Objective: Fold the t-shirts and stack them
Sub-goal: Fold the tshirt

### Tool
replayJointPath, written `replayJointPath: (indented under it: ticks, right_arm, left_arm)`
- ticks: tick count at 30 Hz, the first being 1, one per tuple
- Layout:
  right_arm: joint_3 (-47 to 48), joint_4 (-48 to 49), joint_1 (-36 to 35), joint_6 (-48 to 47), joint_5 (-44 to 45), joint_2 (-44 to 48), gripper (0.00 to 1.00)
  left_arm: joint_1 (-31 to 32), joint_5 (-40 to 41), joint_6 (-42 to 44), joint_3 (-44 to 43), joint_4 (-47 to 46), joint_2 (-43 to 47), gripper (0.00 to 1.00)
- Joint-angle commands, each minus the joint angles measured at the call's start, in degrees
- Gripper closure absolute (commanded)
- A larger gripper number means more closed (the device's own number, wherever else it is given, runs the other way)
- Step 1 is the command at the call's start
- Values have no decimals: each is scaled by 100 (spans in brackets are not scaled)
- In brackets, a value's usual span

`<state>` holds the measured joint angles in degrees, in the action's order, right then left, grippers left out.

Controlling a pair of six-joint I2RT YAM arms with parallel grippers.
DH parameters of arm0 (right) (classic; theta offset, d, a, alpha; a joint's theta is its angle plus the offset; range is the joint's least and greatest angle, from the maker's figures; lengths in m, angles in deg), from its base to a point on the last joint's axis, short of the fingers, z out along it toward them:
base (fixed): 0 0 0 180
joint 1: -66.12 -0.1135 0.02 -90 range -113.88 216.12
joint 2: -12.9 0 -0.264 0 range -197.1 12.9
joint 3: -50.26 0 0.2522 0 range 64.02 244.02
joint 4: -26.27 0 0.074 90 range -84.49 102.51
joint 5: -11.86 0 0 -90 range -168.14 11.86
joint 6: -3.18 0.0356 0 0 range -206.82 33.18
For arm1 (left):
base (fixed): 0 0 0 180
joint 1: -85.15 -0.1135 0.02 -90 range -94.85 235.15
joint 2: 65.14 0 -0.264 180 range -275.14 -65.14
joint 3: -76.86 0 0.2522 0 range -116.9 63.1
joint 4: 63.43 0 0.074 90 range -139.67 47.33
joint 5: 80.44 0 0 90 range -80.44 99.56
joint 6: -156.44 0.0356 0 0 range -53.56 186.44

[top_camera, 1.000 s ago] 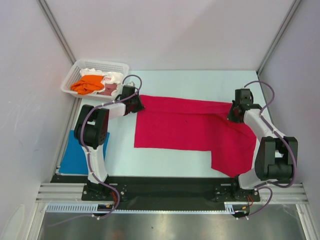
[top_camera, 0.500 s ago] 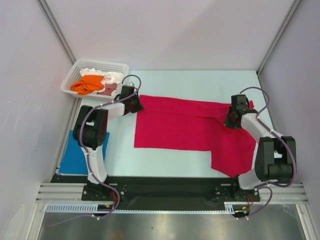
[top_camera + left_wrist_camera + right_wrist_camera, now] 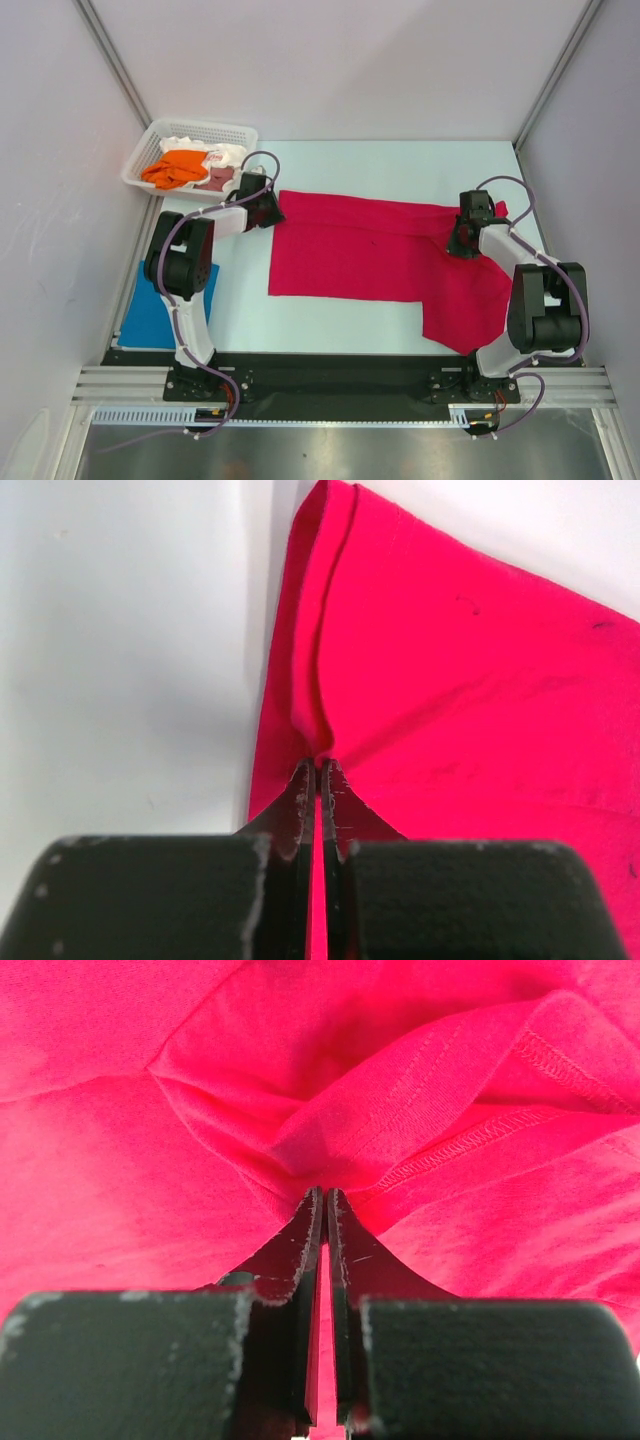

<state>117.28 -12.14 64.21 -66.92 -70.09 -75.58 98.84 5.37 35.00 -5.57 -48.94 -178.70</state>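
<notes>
From above, the crimson t-shirt (image 3: 370, 250) lies spread across the middle of the table (image 3: 380, 165). It is mostly flat, with its right part reaching toward the near edge. The left gripper (image 3: 270, 207) sits at the shirt's far-left corner, and the right gripper (image 3: 460, 243) sits on a bunched spot at its far-right side. A blue t-shirt (image 3: 140, 318) lies as a flat rectangle at the near left and looks already folded. The white lattice basket (image 3: 205, 125) at the far left holds an orange t-shirt (image 3: 172, 170), a dusty-pink t-shirt (image 3: 215, 181) and a white t-shirt (image 3: 228, 152) in a loose heap. By my reading one shirt is finished, the crimson one has barely begun, and three are untouched.

In the left wrist view the fingers are pinched together on the crimson shirt's side edge, and the cloth puckers at their tips.

In the right wrist view the fingers are likewise clamped on a gathered ridge of crimson cloth beside a stitched hem.
</notes>
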Motion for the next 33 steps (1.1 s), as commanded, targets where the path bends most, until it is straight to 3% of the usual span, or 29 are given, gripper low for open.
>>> replayJointPath:
  ticks: [1,10,13,18,19,21,26,33]
  right_arm:
    - [97,56,-2,49,-181,156,95]
    - [-122,197,-2,409,-480,192,95]
    - [-184,223,-2,505,-647,227,94]
    - [-263,-40,42,769,-1665,620,76]
    - [-385,-101,51,787,-1728,779,69]
    - [-482,-189,147,840,-1737,1130,66]
    - [-527,-304,1323,735,-1464,2019,48]
    - [-860,512,2809,1200,-2359,1730,25]
  left_arm:
    - [-86,137,103,46,-47,290,98]
    - [-165,32,68,29,-56,255,98]
    - [-165,-3,59,46,-47,255,93]
    - [-139,-56,-11,151,-284,431,79]
    - [-121,-56,-46,186,-319,544,77]
    - [-25,66,-46,248,-381,659,69]
    - [186,-37,-458,695,-810,1098,59]
    - [1765,-899,-1241,504,-2013,732,59]
